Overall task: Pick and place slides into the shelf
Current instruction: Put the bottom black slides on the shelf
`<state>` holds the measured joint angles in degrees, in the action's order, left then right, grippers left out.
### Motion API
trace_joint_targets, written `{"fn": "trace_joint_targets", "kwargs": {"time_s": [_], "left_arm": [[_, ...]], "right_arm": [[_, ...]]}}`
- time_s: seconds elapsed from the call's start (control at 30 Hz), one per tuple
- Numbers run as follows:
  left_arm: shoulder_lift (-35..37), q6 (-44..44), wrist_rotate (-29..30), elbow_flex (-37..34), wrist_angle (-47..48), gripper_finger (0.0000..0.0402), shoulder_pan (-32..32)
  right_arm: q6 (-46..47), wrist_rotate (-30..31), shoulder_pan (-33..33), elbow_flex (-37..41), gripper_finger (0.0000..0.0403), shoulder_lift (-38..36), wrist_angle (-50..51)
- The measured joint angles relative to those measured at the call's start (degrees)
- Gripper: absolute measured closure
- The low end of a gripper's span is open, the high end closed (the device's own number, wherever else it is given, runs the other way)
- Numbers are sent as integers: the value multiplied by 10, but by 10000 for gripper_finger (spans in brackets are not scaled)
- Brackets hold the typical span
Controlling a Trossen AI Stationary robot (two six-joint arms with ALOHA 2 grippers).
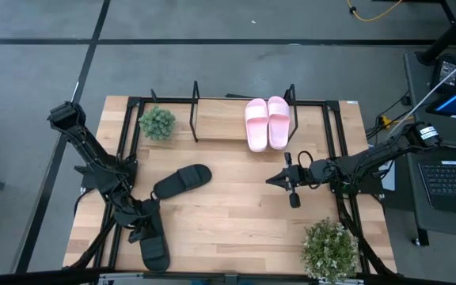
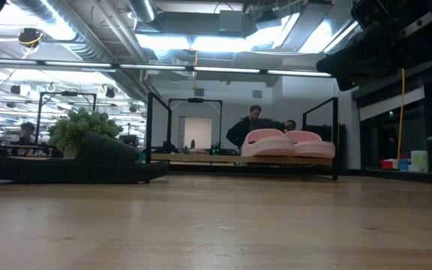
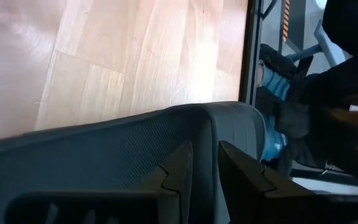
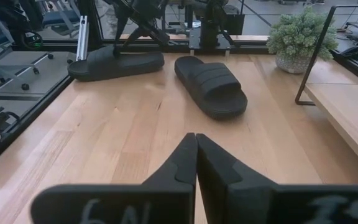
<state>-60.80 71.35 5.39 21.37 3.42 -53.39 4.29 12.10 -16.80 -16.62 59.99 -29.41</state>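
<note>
From above, the left claw sits at the near-left corner of the desk, right on the end of a black slide that lies along the desk's left edge. You can't really judge the grip from up there, but the left wrist cam fills that in: both fingers straddle the slide's side wall, but it isn't grasping that slide yet, which rests flat on the wood.

Just right of it, the second black slide lies angled on the open desk, nothing touching it. The right wrist cam gets both black ones in one shot, well apart from its own claw.

Behind, a small plant stands at the left end of the shelf. The shelf's board is bare in the middle, and the two pink slides sit side by side, touching, on its right part. The low cam shows them sideways on the board, straps up, plus a person in the room behind, which the top cam never catches.

Right claw hovers over the desk's right-middle, pointing left, clenched with nothing in it. The wrist cam shows its fingers pressed together. A bigger plant stands at the near-right corner.
</note>
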Motion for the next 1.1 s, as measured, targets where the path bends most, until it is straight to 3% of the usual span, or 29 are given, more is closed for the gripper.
{"fn": "trace_joint_targets", "kwargs": {"time_s": [0.23, 0.43, 0.77, 1.0, 1.1], "left_arm": [[-13, 36, -1, 0, -16, 333, 0], [-72, 36, -19, 0, -97, 333, 0], [-111, 46, -38, 1, -105, 333, 0], [-110, -33, -50, 1, -113, 389, 0], [-105, -61, -47, 0, -125, 393, 0]], "right_arm": [[0, 0, 0, 0, 391, 0, 0], [0, 0, 0, 0, 391, 0, 0], [0, 0, 0, 0, 391, 0, -5], [0, 0, 0, 0, 391, 0, -6], [0, 0, 0, 0, 391, 0, -6]]}}
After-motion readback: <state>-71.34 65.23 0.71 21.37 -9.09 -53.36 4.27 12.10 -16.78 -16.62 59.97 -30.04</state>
